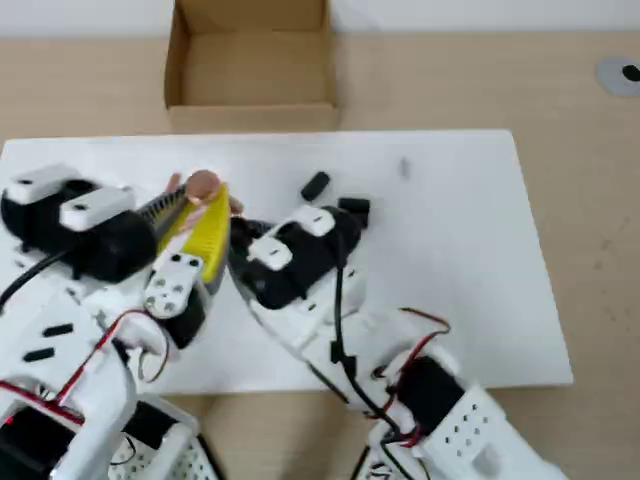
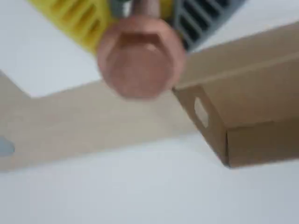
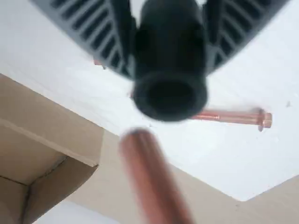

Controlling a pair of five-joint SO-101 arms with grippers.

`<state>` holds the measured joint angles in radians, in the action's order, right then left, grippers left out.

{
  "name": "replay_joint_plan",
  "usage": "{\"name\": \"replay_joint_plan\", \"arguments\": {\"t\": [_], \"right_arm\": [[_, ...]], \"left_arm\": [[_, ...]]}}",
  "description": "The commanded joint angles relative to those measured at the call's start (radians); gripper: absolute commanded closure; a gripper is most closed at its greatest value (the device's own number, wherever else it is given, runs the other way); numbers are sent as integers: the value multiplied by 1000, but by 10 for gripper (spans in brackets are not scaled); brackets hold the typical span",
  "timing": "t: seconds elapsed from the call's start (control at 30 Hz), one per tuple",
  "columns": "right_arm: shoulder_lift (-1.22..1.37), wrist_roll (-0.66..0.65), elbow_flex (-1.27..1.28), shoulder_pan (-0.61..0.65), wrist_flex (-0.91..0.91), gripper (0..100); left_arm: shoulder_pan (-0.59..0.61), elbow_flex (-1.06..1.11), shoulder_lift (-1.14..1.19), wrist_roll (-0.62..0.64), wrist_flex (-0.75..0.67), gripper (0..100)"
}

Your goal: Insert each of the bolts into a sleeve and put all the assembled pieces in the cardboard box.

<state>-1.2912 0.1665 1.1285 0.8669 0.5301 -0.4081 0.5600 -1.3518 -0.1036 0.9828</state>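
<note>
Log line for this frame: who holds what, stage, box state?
left hand: shut on bolt | right hand: shut on sleeve | stage: bolt not yet in sleeve | spare bolts: on white mat | cardboard box: empty

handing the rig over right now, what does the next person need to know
Left gripper: shut on a copper bolt.
Right gripper: shut on a black sleeve. Its mouth is close to the bolt's end, and the bolt is not in yet.
Two loose bolts lie on the white mat.
The cardboard box looks empty.
Done: nothing assembled or boxed.
Left: join this pair, box it, then do the two loose bolts.
</note>
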Motion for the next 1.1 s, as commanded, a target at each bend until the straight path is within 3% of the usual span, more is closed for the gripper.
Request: {"name": "replay_joint_plan", "arguments": {"t": [0.0, 0.77, 1.07], "right_arm": [[-16, 3, -1, 13, -12, 988], [-24, 3, 25, 7, -49, 988], [-24, 5, 25, 7, -61, 988]], "left_arm": [[-5, -61, 12, -8, 0, 993], [-3, -52, 12, -2, 0, 994], [-2, 0, 70, -8, -78, 994]]}}
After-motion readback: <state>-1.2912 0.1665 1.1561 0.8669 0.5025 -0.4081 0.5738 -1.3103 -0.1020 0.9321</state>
